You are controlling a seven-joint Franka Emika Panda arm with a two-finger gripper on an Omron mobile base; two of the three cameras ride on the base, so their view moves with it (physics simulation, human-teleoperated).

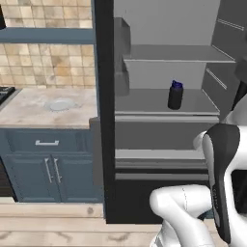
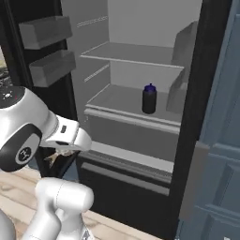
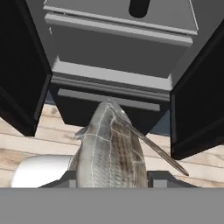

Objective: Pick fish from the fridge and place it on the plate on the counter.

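Fish, scaled and silver-grey, pinched between the two finger tips of the gripper and pointing head-away toward the fridge. Out of the fridge now, held low in front of its bottom drawer, above the pale wooden floor. Gripped near the tail end, probably so the long body hangs forward and clear of the hand; hard to tell exactly where on the body the tips bite, since the contact sits at the very bottom of the hand view. Thin dark fin or spine trailing off to one side of the fish, toward the fridge's black right wall.

Fridge standing open, grey shelves bare except for a dark bottle with a blue cap upright on the middle shelf. In the right base view, something small and brownish just beneath the white wrist, level with the fridge's lower drawer front; most likely the fish, though too small to be sure.

Plate pale and round, on the counter just left of the fridge, over the dark blue cabinets. Nothing on it yet.

Judged step: carrying, with the pick done. Left to do: a swing leftward past the fridge's black frame, with that frame the likeliest thing to clip.
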